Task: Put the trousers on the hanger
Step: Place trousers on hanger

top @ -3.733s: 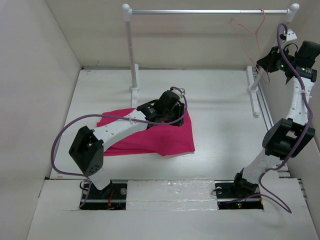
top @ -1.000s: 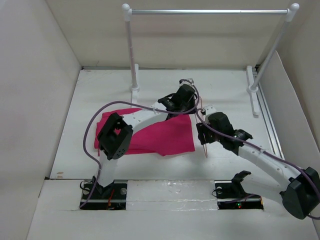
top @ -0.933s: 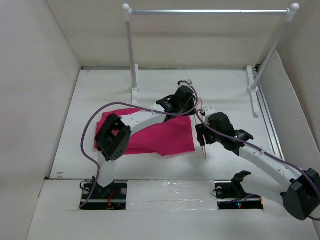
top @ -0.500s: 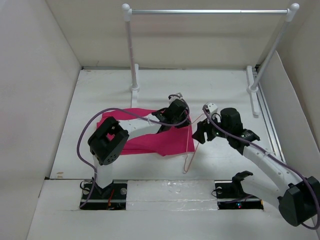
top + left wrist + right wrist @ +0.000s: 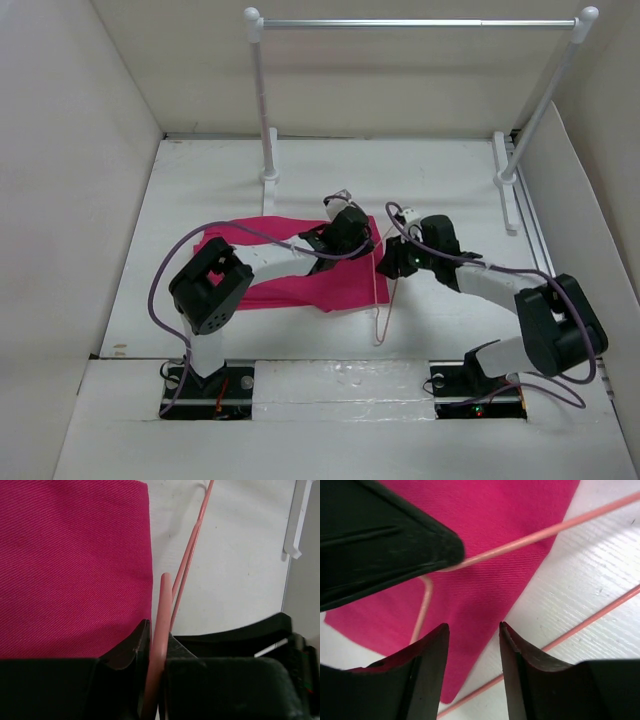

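Had my left claw [image 5: 156, 639] clamped tight on the hanger [image 5: 188, 560] wire, just off the right edge of the trousers [image 5: 340, 285], which lay flat on the table [image 5: 450, 190]. Meanwhile my right claw [image 5: 474, 632] hovered just beside it, jaws apart, gripping nothing.

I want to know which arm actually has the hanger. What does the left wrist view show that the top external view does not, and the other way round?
Only the left wrist view: the left gripper pinched shut on a wire of the hanger, just beside the edge of the trousers. Only the top external view: both whole arms, the rail at the back, and the hanger's wire running toward the near edge. Both: the right gripper close beside the left one, the trousers flat on the table, the hanger at their right edge.
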Controlling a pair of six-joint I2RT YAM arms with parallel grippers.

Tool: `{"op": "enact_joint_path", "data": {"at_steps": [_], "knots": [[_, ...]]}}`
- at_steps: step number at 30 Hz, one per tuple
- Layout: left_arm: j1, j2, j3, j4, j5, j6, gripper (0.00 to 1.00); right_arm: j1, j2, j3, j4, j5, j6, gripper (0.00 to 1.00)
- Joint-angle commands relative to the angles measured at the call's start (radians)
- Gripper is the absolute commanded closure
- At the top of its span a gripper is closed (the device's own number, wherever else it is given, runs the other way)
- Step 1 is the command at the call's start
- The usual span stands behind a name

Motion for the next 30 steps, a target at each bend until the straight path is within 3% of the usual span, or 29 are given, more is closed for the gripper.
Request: {"op": "enact_joint_path", "data": {"at_steps": [1,8,9,11,12,23,30], "knots": [[0.0,-0.032,-0.035,-0.036,-0.084,-0.005,1.0,0.018,0.066,-0.022,0.182,0.035,0.064,0.49],[0.011,-0.046,-0.075,-0.04,-0.112,-0.003,1.0,0.05,0.171,-0.043,0.246,0.088,0.124,0.49],[0.022,-0.048,-0.078,-0.039,-0.119,-0.002,1.0,0.05,0.174,-0.05,0.263,0.083,0.13,0.58],[0.031,-0.058,-0.092,-0.05,-0.127,0.006,1.0,0.06,0.16,-0.065,0.291,0.049,0.159,0.95],[0.031,-0.065,-0.096,-0.054,-0.141,0.011,1.0,0.06,0.146,-0.076,0.3,0.046,0.166,1.0],[0.111,-0.166,-0.198,-0.083,-0.23,0.081,1.0,-0.155,-0.213,-0.105,0.03,-0.074,0.112,1.0],[0.111,-0.233,-0.282,-0.103,-0.253,0.149,1.0,-0.423,-0.351,-0.12,-0.045,-0.136,0.058,1.0]]}}
